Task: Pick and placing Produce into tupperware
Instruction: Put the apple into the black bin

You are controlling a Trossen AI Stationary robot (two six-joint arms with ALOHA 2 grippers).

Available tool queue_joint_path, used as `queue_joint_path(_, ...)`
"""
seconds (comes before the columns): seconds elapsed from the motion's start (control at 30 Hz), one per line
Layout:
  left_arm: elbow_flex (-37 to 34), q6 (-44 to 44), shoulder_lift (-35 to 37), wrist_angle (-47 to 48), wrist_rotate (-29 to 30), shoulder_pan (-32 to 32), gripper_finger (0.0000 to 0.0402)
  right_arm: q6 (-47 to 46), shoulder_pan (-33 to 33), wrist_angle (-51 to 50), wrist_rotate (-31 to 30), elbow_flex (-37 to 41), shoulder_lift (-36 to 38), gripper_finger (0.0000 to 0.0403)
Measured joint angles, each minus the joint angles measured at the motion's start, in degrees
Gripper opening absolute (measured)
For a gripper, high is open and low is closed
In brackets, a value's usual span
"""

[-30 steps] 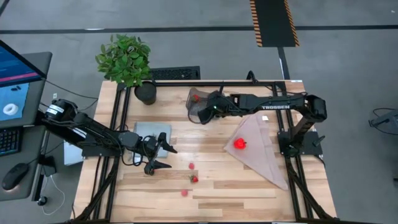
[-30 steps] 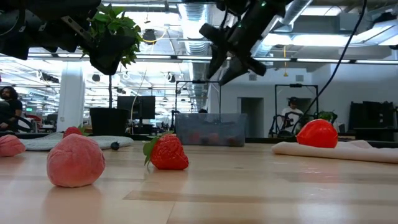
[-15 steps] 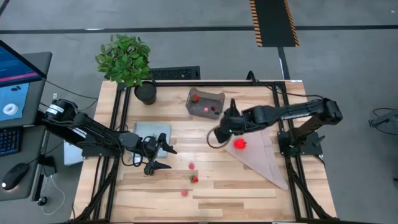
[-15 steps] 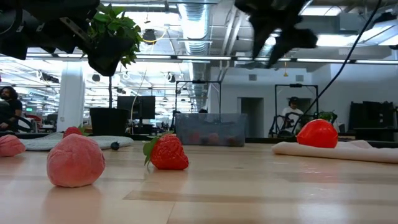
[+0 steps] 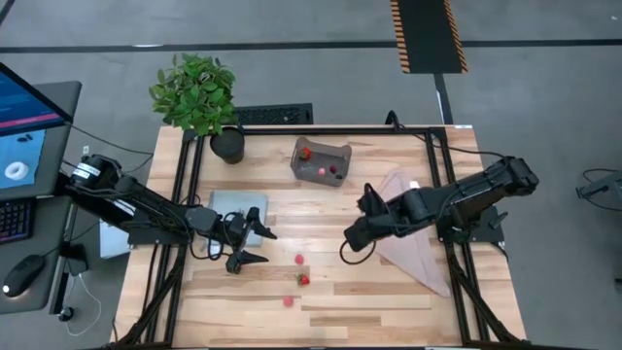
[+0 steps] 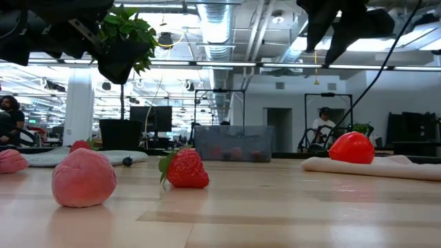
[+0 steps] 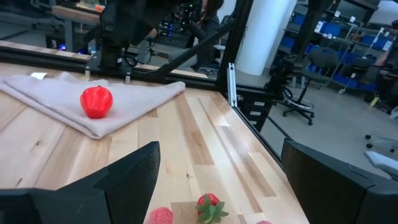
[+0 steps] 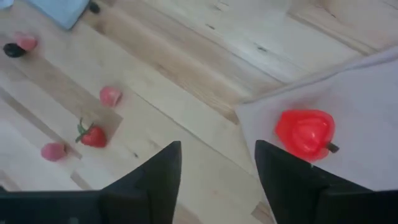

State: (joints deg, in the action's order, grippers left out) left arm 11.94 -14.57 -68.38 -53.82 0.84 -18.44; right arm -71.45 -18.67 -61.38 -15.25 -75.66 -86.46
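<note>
The tupperware (image 5: pixel 321 160) stands at the table's far middle with a few red pieces inside. A strawberry (image 5: pixel 304 279) and two pink pieces (image 5: pixel 299 260) lie on the wood near the front. The larger red round piece (image 8: pixel 305 132) rests on a pinkish cloth (image 8: pixel 367 93); in the high view my right arm hides it. My right gripper (image 8: pixel 217 180) hangs open above the cloth's left edge, tipped downward, with nothing between its fingers. My left gripper (image 5: pixel 260 243) waits open and level at the left, beside the small pieces.
A pale blue mat (image 5: pixel 238 206) lies behind my left gripper. A potted plant (image 5: pixel 199 92) stands at the far left corner. The cloth (image 5: pixel 418 248) covers the table's right part. Black frame rails (image 5: pixel 190 185) run along the table's sides.
My right gripper has swung away from the tupperware toward the table's near edge and somewhat right, ending above the cloth's left edge close to the red round piece, and has turned as it went. The produce and the tupperware lie as before.
</note>
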Motion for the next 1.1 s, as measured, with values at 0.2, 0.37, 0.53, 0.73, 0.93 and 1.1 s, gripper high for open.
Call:
queue_joint_path(0.2,0.0,-0.04,0.0,0.3,0.04,-0.29,0.0322,-0.21,-0.03,-0.38,-0.28,0.0,0.0,0.0305)
queue_joint_path(0.37,0.0,0.0,0.0,0.35,0.02,-1.16,0.0322,0.84,0.04,-0.06,-1.15,0.0,-0.02,0.0385)
queue_joint_path(0.53,0.0,0.02,0.0,0.35,0.04,-1.53,0.0322,2.17,0.04,0.06,-2.46,0.0,-0.22,0.0374)
queue_joint_path(0.73,0.0,0.12,0.0,0.37,0.6,-1.53,0.0322,1.25,-0.05,0.2,-3.85,0.0,-0.22,0.0362)
queue_joint_path(0.93,-0.02,0.4,0.0,0.41,0.68,-1.53,0.0322,-3.0,-0.07,-0.12,-3.45,0.0,-0.22,0.0361)
queue_joint_path(1.1,-0.02,0.4,0.0,0.44,0.68,-1.53,0.0322,-7.14,0.51,-4.55,-3.36,0.05,-3.37,0.0361)
